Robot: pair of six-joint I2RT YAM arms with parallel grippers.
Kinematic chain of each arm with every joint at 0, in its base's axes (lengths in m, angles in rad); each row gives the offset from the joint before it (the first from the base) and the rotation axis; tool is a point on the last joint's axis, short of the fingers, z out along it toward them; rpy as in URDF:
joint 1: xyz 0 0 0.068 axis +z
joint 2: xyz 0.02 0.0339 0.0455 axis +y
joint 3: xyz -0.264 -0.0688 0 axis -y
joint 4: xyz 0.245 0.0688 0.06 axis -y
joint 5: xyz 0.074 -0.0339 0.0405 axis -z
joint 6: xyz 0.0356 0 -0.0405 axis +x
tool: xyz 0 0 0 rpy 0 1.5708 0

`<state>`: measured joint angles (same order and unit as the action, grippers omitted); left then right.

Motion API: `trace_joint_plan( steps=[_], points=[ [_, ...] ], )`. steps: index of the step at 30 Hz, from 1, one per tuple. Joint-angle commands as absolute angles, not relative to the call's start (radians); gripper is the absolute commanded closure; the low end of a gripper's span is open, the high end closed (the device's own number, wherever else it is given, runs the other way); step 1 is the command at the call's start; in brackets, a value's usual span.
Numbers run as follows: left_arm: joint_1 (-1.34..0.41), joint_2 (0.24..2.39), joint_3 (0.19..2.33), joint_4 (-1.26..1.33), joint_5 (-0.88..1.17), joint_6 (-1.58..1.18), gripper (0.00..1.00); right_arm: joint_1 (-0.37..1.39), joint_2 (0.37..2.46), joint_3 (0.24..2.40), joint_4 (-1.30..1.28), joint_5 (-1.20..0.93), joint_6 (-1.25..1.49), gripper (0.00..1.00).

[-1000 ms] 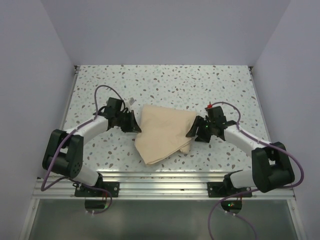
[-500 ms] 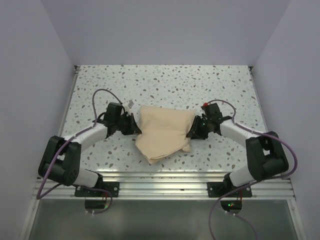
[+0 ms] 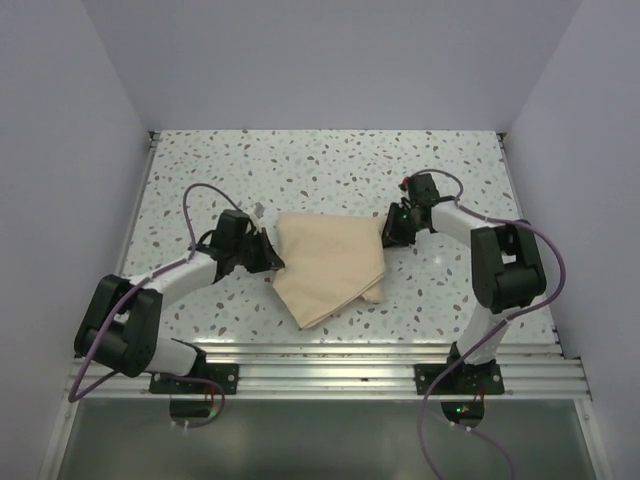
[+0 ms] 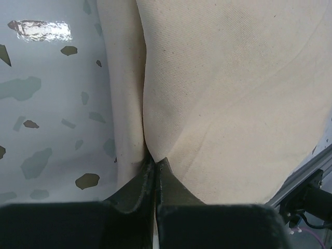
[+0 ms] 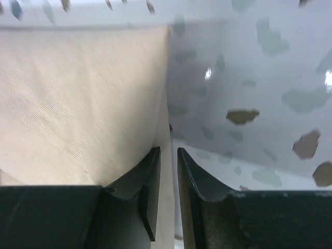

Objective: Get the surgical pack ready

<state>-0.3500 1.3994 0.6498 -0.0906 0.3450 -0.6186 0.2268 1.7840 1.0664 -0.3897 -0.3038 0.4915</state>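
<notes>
Top external: left gripper (image 3: 268, 256) is pinching one edge of the beige cloth (image 3: 330, 265) mid-fold and right gripper is slightly open by the opposite edge, probably needing a synced lift.

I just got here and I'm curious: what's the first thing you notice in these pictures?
A folded beige cloth lies in the middle of the speckled table. The left end effector pinches its left edge, and the right end effector is slightly open by its far-right corner.
</notes>
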Motion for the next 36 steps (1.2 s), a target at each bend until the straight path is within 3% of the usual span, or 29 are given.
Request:
trace_joint_plan(
  steps=[1,4,6,8,17,21,32,35,36],
  points=[
    [-0.396,1.428,0.627,-0.098,0.219,-0.687,1.00,0.209,1.812,1.196,-0.428,-0.299,0.446,0.75],
    [-0.414,1.420,0.626,-0.095,0.202,-0.689,1.00,0.204,1.772,1.204,-0.466,-0.279,0.448,0.65],
    [-0.417,1.424,0.624,-0.104,0.202,-0.683,1.00,0.195,1.706,1.190,-0.497,-0.259,0.452,0.44],
    [-0.419,1.419,0.624,-0.115,0.201,-0.673,1.00,0.190,1.633,1.160,-0.514,-0.252,0.463,0.34],
    [-0.414,1.387,0.703,-0.235,0.230,-0.517,1.00,0.241,1.421,1.002,-0.511,-0.301,0.523,0.16],
    [-0.407,1.373,0.715,-0.261,0.252,-0.494,1.00,0.304,1.423,0.948,-0.482,-0.301,0.515,0.12],
    [-0.388,1.379,0.695,-0.291,0.272,-0.443,1.00,0.420,1.529,0.927,-0.456,-0.181,0.495,0.13],
    [-0.387,1.371,0.675,-0.284,0.272,-0.443,1.00,0.431,1.568,0.933,-0.459,-0.143,0.503,0.17],
    [-0.387,1.367,0.670,-0.284,0.270,-0.443,1.00,0.431,1.578,0.937,-0.468,-0.127,0.505,0.23]
  ],
)
